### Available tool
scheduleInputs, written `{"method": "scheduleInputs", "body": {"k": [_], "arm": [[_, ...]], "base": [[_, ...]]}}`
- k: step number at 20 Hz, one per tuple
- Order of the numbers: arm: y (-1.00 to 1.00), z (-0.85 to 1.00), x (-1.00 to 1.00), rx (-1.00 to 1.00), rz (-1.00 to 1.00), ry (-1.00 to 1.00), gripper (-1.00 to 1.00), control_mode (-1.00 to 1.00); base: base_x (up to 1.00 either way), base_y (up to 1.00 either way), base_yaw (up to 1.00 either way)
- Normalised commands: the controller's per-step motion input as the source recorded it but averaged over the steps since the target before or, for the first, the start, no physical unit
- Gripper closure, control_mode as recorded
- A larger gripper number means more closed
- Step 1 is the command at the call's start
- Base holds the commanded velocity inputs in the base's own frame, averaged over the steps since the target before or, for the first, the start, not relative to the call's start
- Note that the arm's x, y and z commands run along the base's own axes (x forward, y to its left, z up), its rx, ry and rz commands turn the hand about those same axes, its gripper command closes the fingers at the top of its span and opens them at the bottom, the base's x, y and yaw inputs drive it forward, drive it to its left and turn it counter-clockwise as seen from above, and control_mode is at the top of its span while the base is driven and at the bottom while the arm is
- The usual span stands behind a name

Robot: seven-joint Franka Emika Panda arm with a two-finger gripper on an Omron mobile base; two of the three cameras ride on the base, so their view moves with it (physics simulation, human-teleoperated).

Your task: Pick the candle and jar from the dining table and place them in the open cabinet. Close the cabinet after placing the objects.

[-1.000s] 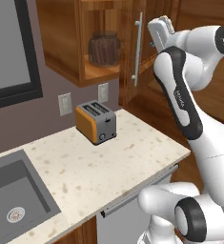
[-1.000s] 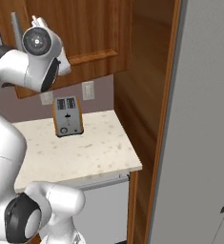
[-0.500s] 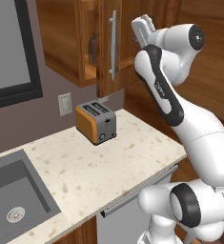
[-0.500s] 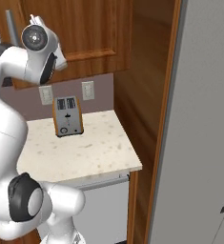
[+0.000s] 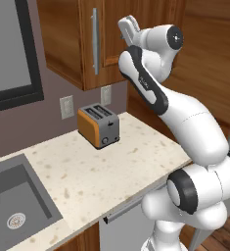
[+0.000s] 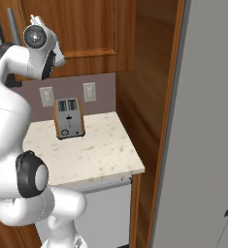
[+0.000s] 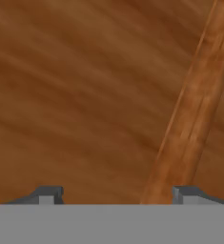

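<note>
The cabinet (image 5: 67, 44) hangs above the counter with its reddish-brown door flat against the front and its silver bar handle (image 5: 94, 41) upright. My gripper (image 5: 127, 25) is raised against the door's right part, right of the handle. In the hand view the gripper (image 7: 118, 193) faces the wooden door panel (image 7: 85, 95) close up, open, its two tips far apart with nothing between them. From the right base view the gripper (image 6: 35, 19) sits high at the cabinet (image 6: 81, 29) front. The candle and the jar are hidden, and the dining table is out of view.
An orange toaster (image 5: 98, 125) stands on the speckled counter (image 5: 136, 157) below the cabinet, with a sink (image 5: 13, 206) at the left. A tall wooden panel (image 6: 144, 97) and a grey door (image 6: 203, 121) close off the right side.
The cabinet door has swung shut, hiding the jar that showed on the shelf. My hand followed the door leftwards, and the fingers spread apart.
</note>
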Motion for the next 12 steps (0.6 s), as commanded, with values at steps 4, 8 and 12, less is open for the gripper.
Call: {"method": "scheduleInputs", "body": {"k": [4,8,12], "arm": [[0.42,0.0,0.73,0.0,0.0,0.03,-1.0,-1.0],[0.44,0.0,0.79,0.0,0.0,0.06,-1.0,-1.0],[0.43,-0.01,0.76,0.0,0.0,0.06,-1.0,-1.0]], "base": [[0.0,0.0,0.0],[0.0,0.0,0.0],[0.0,0.0,0.0]]}}
